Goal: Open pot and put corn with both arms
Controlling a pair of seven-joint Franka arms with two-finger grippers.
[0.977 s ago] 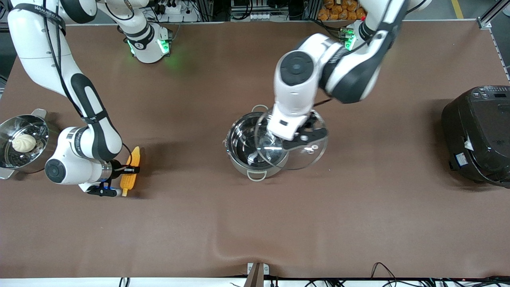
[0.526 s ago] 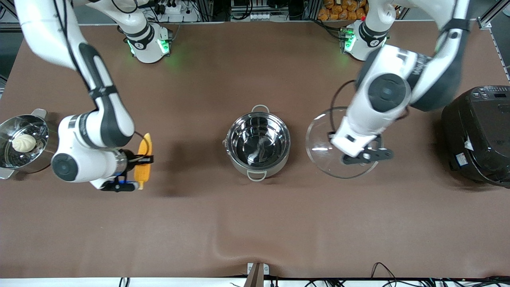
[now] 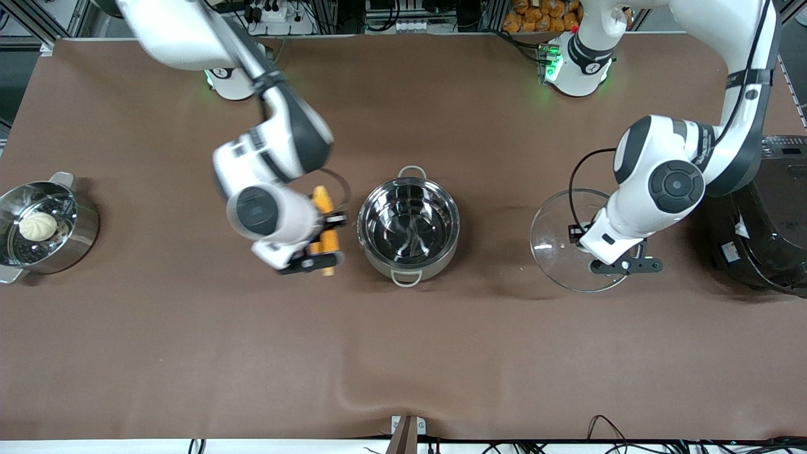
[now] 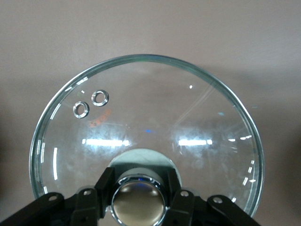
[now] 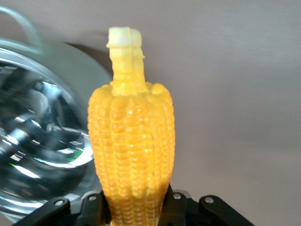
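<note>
The steel pot (image 3: 408,230) stands open and empty at mid-table; it also shows in the right wrist view (image 5: 37,141). My right gripper (image 3: 328,230) is shut on the corn (image 3: 323,202) and holds it in the air just beside the pot's rim, on the right arm's side. In the right wrist view the corn (image 5: 131,150) stands between the jaws of the gripper (image 5: 134,207), pale stub outward. My left gripper (image 3: 592,246) is shut on the knob (image 4: 139,200) of the glass lid (image 3: 555,239) and holds it well above the table between the pot and the rice cooker. The lid (image 4: 146,117) fills the left wrist view.
A second steel pot (image 3: 75,236) with a white bun (image 3: 38,225) stands at the right arm's end of the table. A large black rice cooker (image 3: 756,214) stands at the left arm's end, close to the left arm.
My left gripper has carried the lid off the pot toward the rice cooker and lowered it. My right gripper has lifted the corn from near the bun pot to beside the open pot.
</note>
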